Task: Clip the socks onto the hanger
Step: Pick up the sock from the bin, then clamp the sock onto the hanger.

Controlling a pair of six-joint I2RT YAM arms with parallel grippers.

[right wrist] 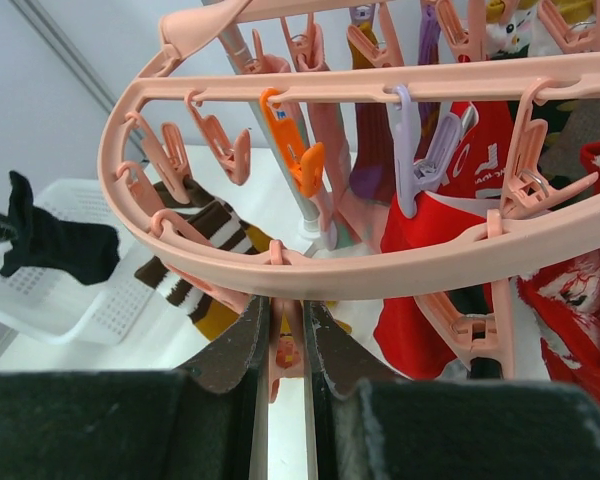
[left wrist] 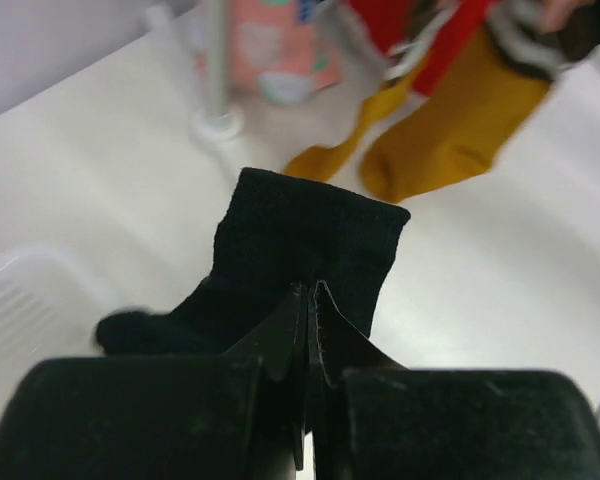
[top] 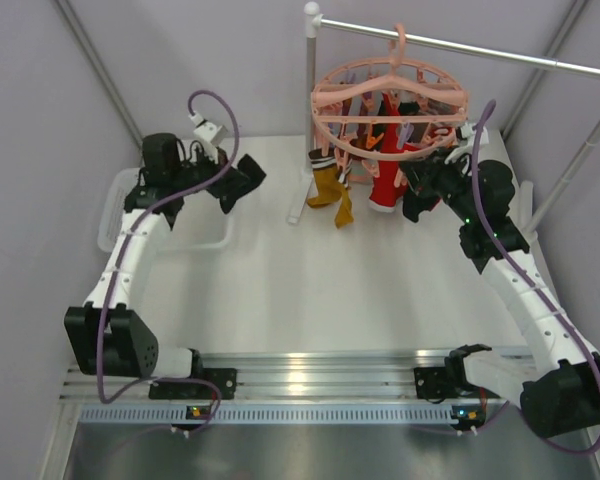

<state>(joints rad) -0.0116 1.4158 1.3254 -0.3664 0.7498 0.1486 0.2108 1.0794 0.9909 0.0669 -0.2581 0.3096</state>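
Observation:
The salmon-pink round hanger (top: 390, 100) hangs from a rail at the back right, with red socks (top: 385, 185), a black sock and mustard socks (top: 327, 187) clipped under it. My left gripper (top: 242, 180) is shut on a black sock (left wrist: 300, 250) and holds it in the air left of the hanger. My right gripper (right wrist: 286, 320) sits under the hanger's ring (right wrist: 380, 275), shut on a pink clip (right wrist: 285, 350) that hangs from it. The black sock also shows at the left of the right wrist view (right wrist: 55, 245).
A white mesh basket (top: 115, 215) stands at the left by the wall. The rail's white upright post (top: 308, 110) and its foot (left wrist: 217, 122) stand just left of the hanger. Purple and orange clips (right wrist: 420, 150) hang on the ring.

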